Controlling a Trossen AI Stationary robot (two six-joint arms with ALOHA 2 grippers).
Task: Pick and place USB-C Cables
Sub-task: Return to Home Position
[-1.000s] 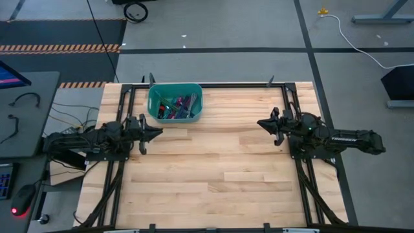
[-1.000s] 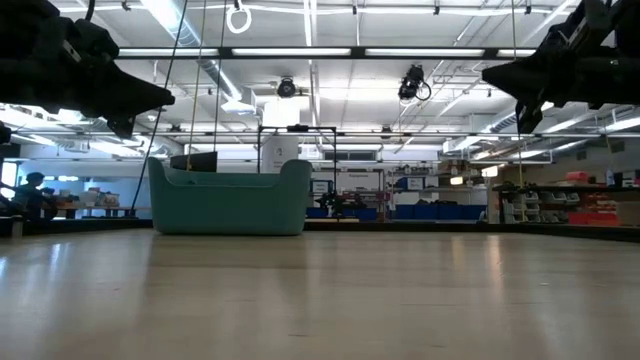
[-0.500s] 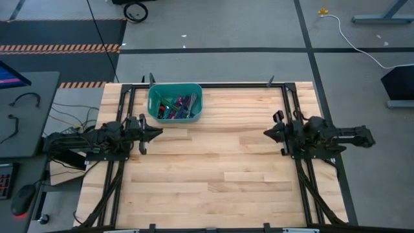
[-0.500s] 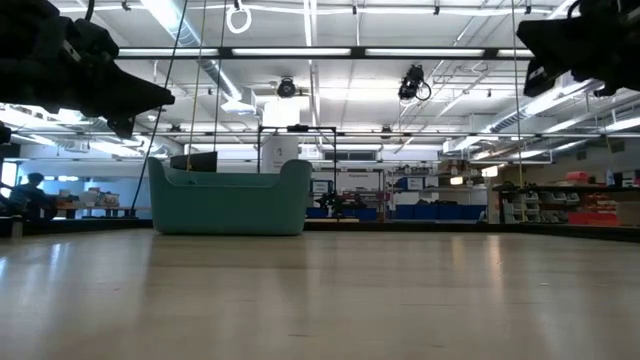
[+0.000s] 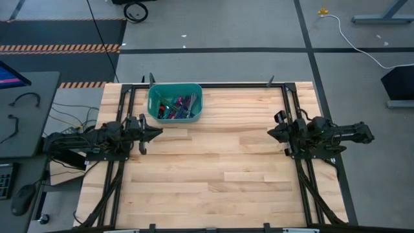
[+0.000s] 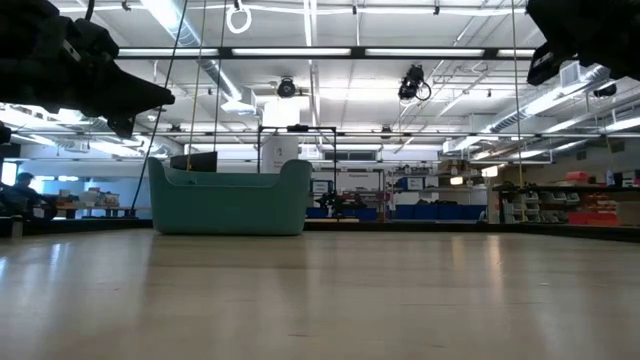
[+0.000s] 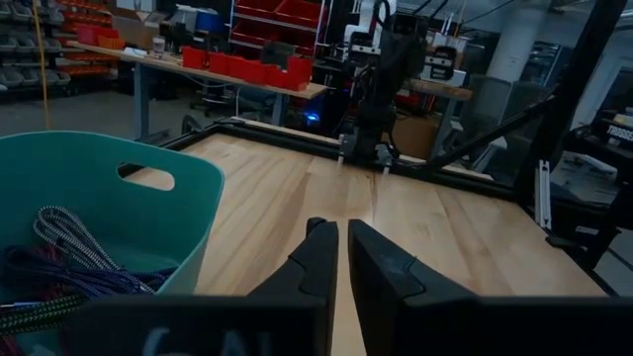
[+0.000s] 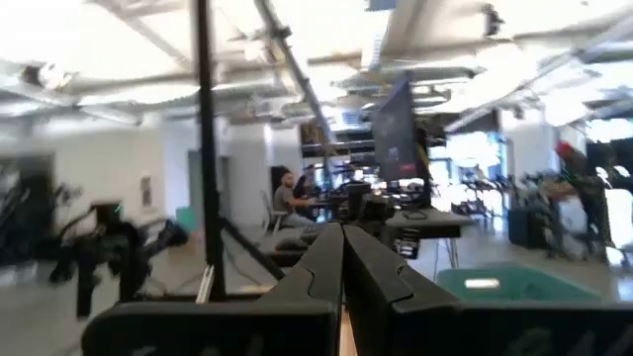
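Note:
A teal bin (image 5: 174, 102) stands at the table's far left and holds several USB-C cable bundles (image 5: 178, 105) in purple, magenta, teal and grey; some show in the left wrist view (image 7: 59, 259). My left gripper (image 5: 158, 133) hovers shut and empty, just near of the bin. My right gripper (image 5: 272, 134) hovers shut and empty at the table's right side, high above the wood. In the low view the bin (image 6: 229, 197) stands on the tabletop, and my left gripper (image 6: 160, 98) hangs above it.
A black metal frame (image 5: 284, 97) runs along the table's far and side edges. The wooden top (image 5: 213, 162) between the arms is bare. People sit at desks in the room beyond (image 8: 292, 203). A side desk (image 5: 26, 116) with cables stands to the left.
My right gripper has drawn back toward the table's right edge and risen, tipping upward, so it now shows only at the top corner of the low view. It stays shut. My left arm has kept still.

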